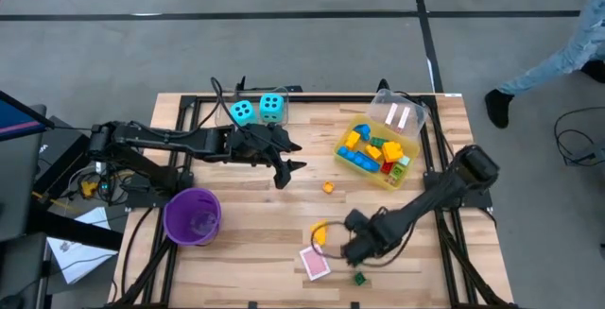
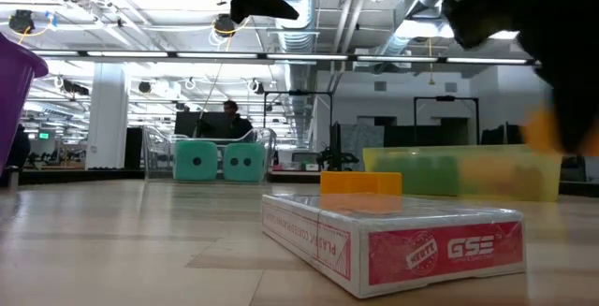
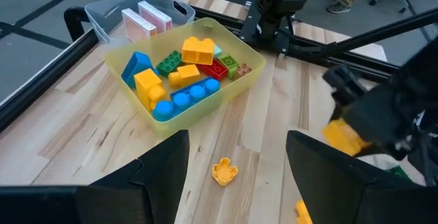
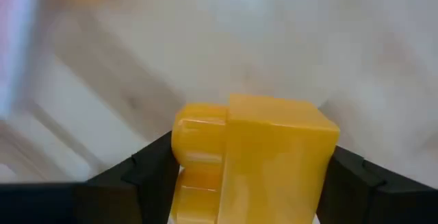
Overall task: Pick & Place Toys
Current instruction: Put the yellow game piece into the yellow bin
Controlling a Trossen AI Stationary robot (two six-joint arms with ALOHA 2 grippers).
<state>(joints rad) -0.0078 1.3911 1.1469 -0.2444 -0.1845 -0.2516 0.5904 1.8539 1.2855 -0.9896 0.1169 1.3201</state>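
My right gripper (image 1: 352, 246) is shut on a yellow brick (image 4: 253, 155) over the table's near middle; it also shows in the left wrist view (image 3: 342, 138). My left gripper (image 1: 285, 169) hangs open and empty over the table's middle, above a small orange brick (image 3: 223, 171). A pink card box (image 1: 315, 264), a yellow piece (image 1: 319, 231) and a green brick (image 1: 360, 278) lie on the table near my right gripper. Two cyan dice (image 1: 257, 111) stand at the far edge. A yellow bin (image 1: 413, 169) holds several bricks. My right gripper pinches the yellow brick between its two fingers (image 4: 147, 172), one on each opposite side of the brick (image 4: 183, 148). In the low view the brick (image 2: 545, 128) shows above the tabletop, lifted clear.
A purple cup (image 1: 193, 216) stands at the near left. A clear tub (image 1: 397, 115) with pink cards sits behind the yellow bin. A person's legs (image 1: 544, 63) show on the floor at the far right. Bare wood lies between the cup and the card box.
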